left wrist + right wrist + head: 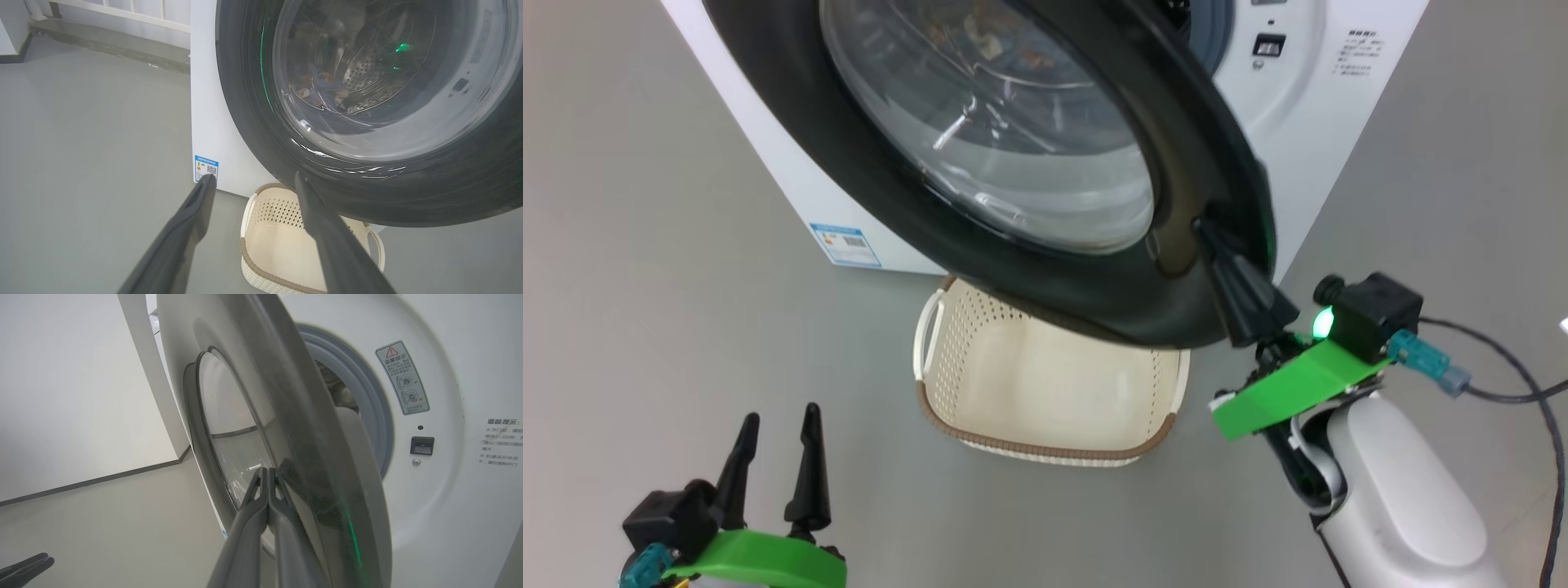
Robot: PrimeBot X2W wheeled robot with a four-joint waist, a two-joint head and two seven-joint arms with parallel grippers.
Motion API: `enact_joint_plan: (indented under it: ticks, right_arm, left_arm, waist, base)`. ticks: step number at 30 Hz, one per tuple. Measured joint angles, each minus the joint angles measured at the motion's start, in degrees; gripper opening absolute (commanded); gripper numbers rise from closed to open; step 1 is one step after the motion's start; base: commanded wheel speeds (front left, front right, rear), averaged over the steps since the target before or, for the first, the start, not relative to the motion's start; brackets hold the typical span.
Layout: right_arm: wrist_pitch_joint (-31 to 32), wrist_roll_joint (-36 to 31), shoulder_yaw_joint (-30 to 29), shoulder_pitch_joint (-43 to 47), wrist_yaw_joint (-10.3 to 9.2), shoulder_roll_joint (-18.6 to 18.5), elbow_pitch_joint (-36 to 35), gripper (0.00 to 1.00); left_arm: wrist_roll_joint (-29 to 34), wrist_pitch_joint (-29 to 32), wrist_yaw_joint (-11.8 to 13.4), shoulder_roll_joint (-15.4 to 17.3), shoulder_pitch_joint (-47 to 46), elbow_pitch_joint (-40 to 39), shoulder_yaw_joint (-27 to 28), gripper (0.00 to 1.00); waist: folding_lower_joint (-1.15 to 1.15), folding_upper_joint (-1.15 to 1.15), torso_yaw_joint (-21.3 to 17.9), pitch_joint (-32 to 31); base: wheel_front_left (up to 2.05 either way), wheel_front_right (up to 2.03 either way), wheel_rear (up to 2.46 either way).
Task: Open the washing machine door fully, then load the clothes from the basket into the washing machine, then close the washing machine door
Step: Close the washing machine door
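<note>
Washing machine door (pixel 988 131), glossy black around bulging glass, hung ajar over basket (pixel 1045 384); right gripper (pixel 1205 233) pressed together at its rim, left gripper (pixel 781 412) spread. Left wrist view caught clothes (pixel 322 87) inside.

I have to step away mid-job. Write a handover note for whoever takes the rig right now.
Left gripper: open, idle, low on the left.
Right gripper: shut, empty, tips at the black rim of the washing machine door.
Clothes: inside the drum, seen through the door.
Basket: empty, on the floor below the door.
Done: loading.
Left: the door stands ajar; push it shut against the washing machine.
</note>
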Motion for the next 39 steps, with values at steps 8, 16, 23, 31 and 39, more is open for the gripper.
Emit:
enact_joint_plan:
  ticks: [8,16,23,31,39]
  right_arm:
    - [0.00,-2.08,-1.97,-5.19,0.00,-1.87,0.48,0.00]
    - [0.00,-4.00,-2.93,-11.16,0.00,-4.90,1.26,0.00]
    - [0.00,-6.42,-3.47,-16.10,0.00,-9.00,2.47,0.00]
    - [-0.01,-9.95,-5.41,-22.29,0.09,-12.29,5.98,0.00]
    - [-1.04,-14.10,-11.04,-27.07,1.62,-12.82,11.94,0.00]
  left_arm:
    - [0.00,0.00,0.00,-0.03,-1.30,-0.44,-1.07,1.00]
    - [-0.52,0.00,0.00,-0.07,-3.44,-1.52,-1.08,1.00]
    - [-2.11,0.00,0.00,-0.20,-5.00,-3.15,-2.19,1.00]
    - [-3.33,0.00,0.00,-0.30,-5.28,-5.09,-2.09,1.00]
    - [-3.38,0.00,0.00,-0.35,-5.33,-5.20,-2.76,1.00]
  waist:
    - [0.00,0.00,0.23,4.10]
    - [0.00,0.00,0.95,8.08]
    - [0.00,0.00,2.73,10.56]
    - [0.00,0.00,4.51,12.82]
    - [0.00,0.00,4.75,13.64]
  base:
    - [0.00,0.00,0.00]
    - [0.00,0.00,0.00]
    - [0.00,0.00,0.00]
    - [0.00,0.00,0.00]
    - [0.00,0.00,0.00]
